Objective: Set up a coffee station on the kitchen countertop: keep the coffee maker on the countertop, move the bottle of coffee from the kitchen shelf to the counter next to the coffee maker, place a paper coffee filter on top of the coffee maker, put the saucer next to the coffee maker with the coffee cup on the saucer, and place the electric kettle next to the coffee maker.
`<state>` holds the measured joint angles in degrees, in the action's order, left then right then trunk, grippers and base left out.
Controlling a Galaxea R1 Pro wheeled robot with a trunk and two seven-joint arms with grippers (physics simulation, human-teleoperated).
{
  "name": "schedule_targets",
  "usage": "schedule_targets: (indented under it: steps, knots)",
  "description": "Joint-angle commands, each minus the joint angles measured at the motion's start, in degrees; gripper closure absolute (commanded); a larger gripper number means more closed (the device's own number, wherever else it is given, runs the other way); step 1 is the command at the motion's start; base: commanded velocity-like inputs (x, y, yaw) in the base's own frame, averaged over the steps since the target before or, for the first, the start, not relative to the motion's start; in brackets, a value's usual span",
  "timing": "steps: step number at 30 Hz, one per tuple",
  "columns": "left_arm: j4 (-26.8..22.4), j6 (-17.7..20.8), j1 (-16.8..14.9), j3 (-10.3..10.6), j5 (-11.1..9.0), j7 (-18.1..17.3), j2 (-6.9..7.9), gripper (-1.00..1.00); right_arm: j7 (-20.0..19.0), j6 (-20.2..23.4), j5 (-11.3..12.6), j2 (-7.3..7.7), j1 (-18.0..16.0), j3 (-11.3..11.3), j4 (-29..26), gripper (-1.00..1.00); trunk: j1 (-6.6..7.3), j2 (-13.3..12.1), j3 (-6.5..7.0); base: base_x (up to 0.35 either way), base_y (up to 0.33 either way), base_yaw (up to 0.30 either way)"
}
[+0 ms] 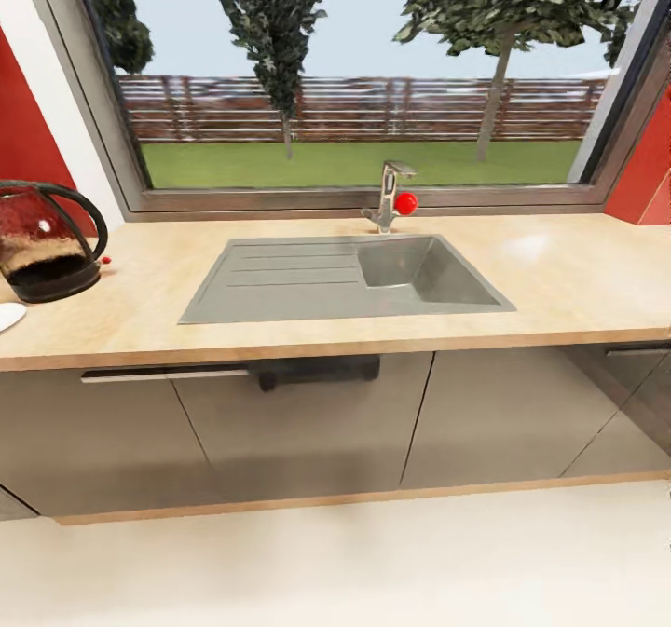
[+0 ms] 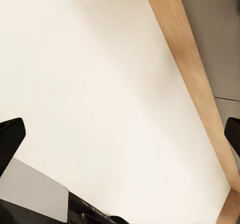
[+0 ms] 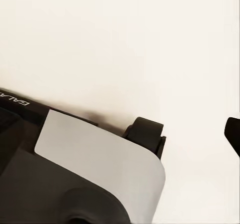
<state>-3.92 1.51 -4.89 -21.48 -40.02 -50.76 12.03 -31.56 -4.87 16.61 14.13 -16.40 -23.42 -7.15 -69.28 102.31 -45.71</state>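
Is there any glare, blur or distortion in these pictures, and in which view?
Head view: wide-angle distortion bends the window frame outward; a soft glare patch lies on the kitchen countertop; the electric kettle is cut by the picture's edge. Left wrist view: the pale floor looks washed out. Right wrist view: the robot's base is soft and blurred.

A home kitchen is indicated: a grey sink (image 1: pixel 345 279) with tap (image 1: pixel 390 197) is set in the kitchen countertop (image 1: pixel 559 282) above grey cabinet fronts (image 1: pixel 308 431), the electric kettle (image 1: pixel 47 240) at its left end, a garden window (image 1: pixel 363 77) behind.
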Motion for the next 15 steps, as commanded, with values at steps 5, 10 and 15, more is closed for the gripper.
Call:
schedule_targets:
  steps: [5, 10, 15]
  knots:
    - [0.05, 0.16, -0.03, -0.16, -0.06, -0.22, 0.01, -1.0, 0.23, -0.22, 0.44, 0.02, -0.04, -0.48, 0.04, -1.0, 0.01, 0.02, -0.05, 0.0, -0.092, -0.05]
    - [0.05, 0.16, -0.03, -0.22, -0.06, -0.22, 0.01, -1.0, 0.26, -0.19, 0.44, 0.02, -0.04, -0.48, 0.07, -1.0, 0.01, 0.02, -0.05, 0.0, -0.013, -0.225]
    - [0.05, 0.16, -0.03, -0.23, -0.06, -0.22, 0.01, -1.0, 0.27, -0.22, 0.47, 0.02, -0.04, -0.48, 0.12, -1.0, 0.01, 0.02, -0.05, 0.0, -0.002, -0.263]
